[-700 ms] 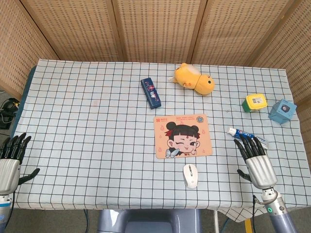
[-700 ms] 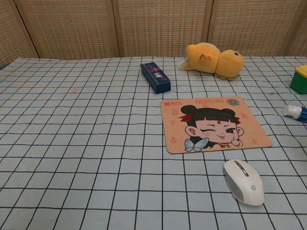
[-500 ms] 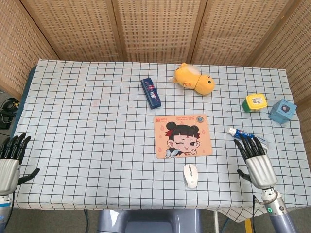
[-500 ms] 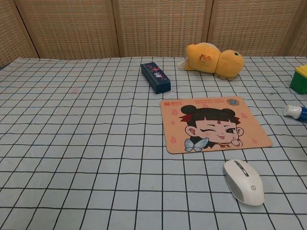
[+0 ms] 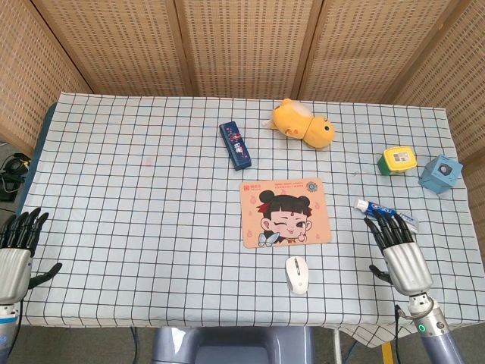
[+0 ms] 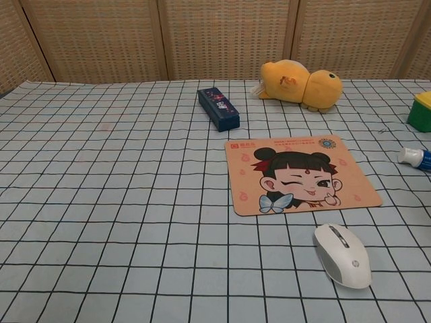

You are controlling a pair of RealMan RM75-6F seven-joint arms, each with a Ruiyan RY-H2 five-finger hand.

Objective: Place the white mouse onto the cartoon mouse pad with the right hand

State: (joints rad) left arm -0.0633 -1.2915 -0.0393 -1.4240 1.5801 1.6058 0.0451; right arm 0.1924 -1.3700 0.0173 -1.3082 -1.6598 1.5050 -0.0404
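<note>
The white mouse lies on the checked cloth just below the cartoon mouse pad, a peach pad with a winking girl's face. My right hand rests open near the table's front right, well to the right of the mouse, fingers spread and holding nothing. My left hand sits open at the front left corner, far from both. Neither hand shows in the chest view.
A dark blue box and a yellow plush duck lie behind the pad. A toothpaste tube lies just beyond my right hand's fingertips. A green-yellow block and a blue carton stand at the right edge.
</note>
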